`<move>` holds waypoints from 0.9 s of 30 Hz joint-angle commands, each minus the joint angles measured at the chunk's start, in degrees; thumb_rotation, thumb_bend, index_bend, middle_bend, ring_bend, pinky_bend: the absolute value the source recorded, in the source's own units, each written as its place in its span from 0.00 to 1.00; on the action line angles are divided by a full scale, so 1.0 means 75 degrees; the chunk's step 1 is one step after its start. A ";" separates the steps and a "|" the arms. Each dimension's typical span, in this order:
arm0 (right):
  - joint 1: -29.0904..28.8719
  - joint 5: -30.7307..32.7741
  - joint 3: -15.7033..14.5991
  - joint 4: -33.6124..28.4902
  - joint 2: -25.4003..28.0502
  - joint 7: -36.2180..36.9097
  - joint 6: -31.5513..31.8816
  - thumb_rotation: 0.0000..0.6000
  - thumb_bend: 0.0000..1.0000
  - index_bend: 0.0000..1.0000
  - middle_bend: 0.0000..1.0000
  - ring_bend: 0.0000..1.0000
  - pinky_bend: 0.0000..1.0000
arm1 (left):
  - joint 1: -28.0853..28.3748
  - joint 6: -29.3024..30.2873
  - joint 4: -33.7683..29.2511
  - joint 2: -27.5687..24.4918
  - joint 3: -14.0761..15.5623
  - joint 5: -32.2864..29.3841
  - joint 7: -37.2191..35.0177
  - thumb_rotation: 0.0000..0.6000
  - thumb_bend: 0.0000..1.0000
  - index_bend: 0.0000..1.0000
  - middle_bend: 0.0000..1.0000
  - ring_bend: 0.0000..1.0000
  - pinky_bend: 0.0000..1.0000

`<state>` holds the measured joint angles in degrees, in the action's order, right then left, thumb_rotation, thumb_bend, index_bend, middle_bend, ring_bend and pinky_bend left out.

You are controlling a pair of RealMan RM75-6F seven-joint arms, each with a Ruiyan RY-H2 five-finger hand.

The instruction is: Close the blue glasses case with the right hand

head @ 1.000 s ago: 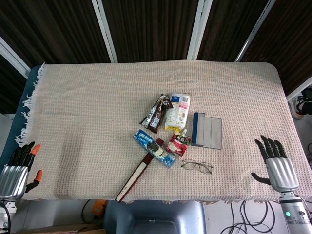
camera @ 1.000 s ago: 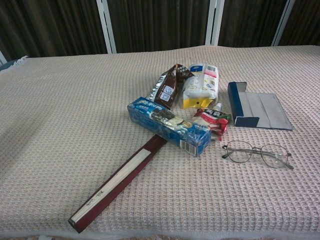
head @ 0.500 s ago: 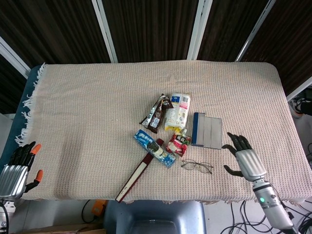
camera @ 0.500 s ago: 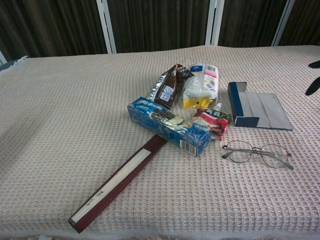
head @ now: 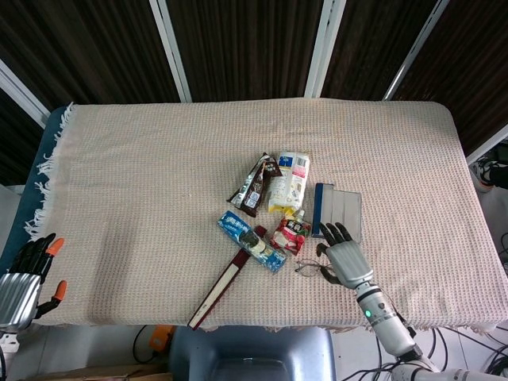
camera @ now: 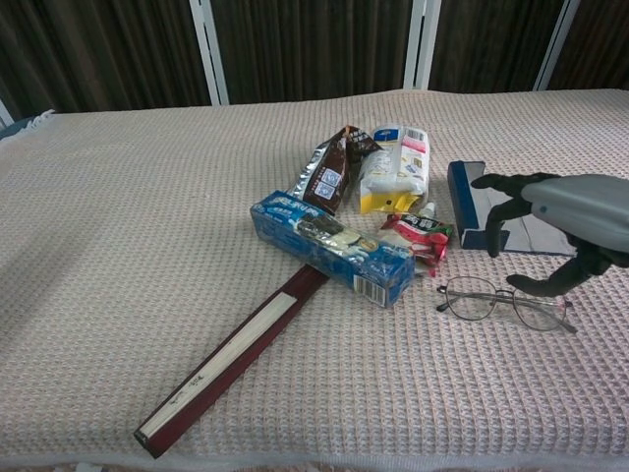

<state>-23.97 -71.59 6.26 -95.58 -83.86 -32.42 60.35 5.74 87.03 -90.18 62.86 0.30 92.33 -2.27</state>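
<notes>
The blue glasses case (head: 336,210) (camera: 468,202) lies open and flat right of the snack pile, its grey inside up and its blue spine on the left. My right hand (head: 344,256) (camera: 556,226) hovers over the case's near edge with fingers spread and nothing in them, partly covering the case in both views. Wire-rimmed glasses (head: 309,268) (camera: 491,298) lie on the cloth just below the hand. My left hand (head: 24,278) hangs off the table's left front corner, fingers apart and empty.
Left of the case lie a red pouch (camera: 418,236), a yellow-white bag (camera: 396,167), a brown packet (camera: 332,169), a blue box (camera: 332,249) and a long dark red stick box (camera: 236,359). The woven tablecloth (head: 159,182) stretches wide to the left and back.
My right hand has swept in from the table's right front edge leftwards to above the case and the glasses. The left hand and all objects stay put.
</notes>
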 commanded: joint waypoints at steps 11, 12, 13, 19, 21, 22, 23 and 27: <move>-0.0174 0.0622 -0.0285 0.0228 -0.0412 -0.1057 0.0301 1.00 0.52 0.61 0.02 0.00 0.00 | -0.0017 0.0066 0.0080 -0.0020 0.0032 0.0095 -0.0162 1.00 0.43 0.00 0.00 0.00 0.07; -0.0180 0.0666 -0.0286 0.0248 -0.0415 -0.1073 0.0307 1.00 0.52 0.61 0.02 0.00 0.00 | -0.0014 0.0060 0.0081 -0.0018 0.0033 0.0095 -0.0162 1.00 0.42 0.00 0.00 0.00 0.07; -0.0190 0.0713 -0.0286 0.0266 -0.0418 -0.1093 0.0307 1.00 0.52 0.61 0.02 0.00 0.00 | -0.0011 0.0054 0.0081 -0.0016 0.0035 0.0096 -0.0161 1.00 0.43 0.00 0.00 0.00 0.07; -0.0278 0.0859 -0.0335 0.0313 -0.0490 -0.1286 0.0342 1.00 0.52 0.61 0.02 0.00 0.00 | 0.0022 0.0002 0.0065 -0.0022 0.0036 0.0103 -0.0160 1.00 0.43 0.00 0.00 0.00 0.07; -0.0306 0.0922 -0.0352 0.0329 -0.0531 -0.1359 0.0353 1.00 0.53 0.62 0.02 0.00 0.00 | 0.0023 0.0002 0.0068 -0.0024 0.0037 0.0104 -0.0171 1.00 0.43 0.00 0.00 0.00 0.07; -0.0316 0.0953 -0.0359 0.0339 -0.0547 -0.1393 0.0361 1.00 0.53 0.63 0.02 0.00 0.00 | 0.0023 0.0004 0.0073 -0.0023 0.0036 0.0103 -0.0174 1.00 0.43 0.00 0.00 0.00 0.07; -0.0328 0.0991 -0.0369 0.0354 -0.0569 -0.1450 0.0379 1.00 0.53 0.63 0.02 0.00 0.00 | 0.0023 0.0006 0.0074 -0.0024 0.0036 0.0102 -0.0181 1.00 0.43 0.00 0.00 0.00 0.07; -0.0367 0.1118 -0.0405 0.0374 -0.0628 -0.1558 0.0393 1.00 0.54 0.64 0.03 0.00 0.00 | 0.0020 0.0021 0.0084 -0.0029 0.0035 0.0107 -0.0209 1.00 0.43 0.00 0.00 0.00 0.07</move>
<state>-26.64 -63.31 3.29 -92.82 -88.49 -44.00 63.27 5.89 87.18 -89.56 62.64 0.57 93.13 -3.85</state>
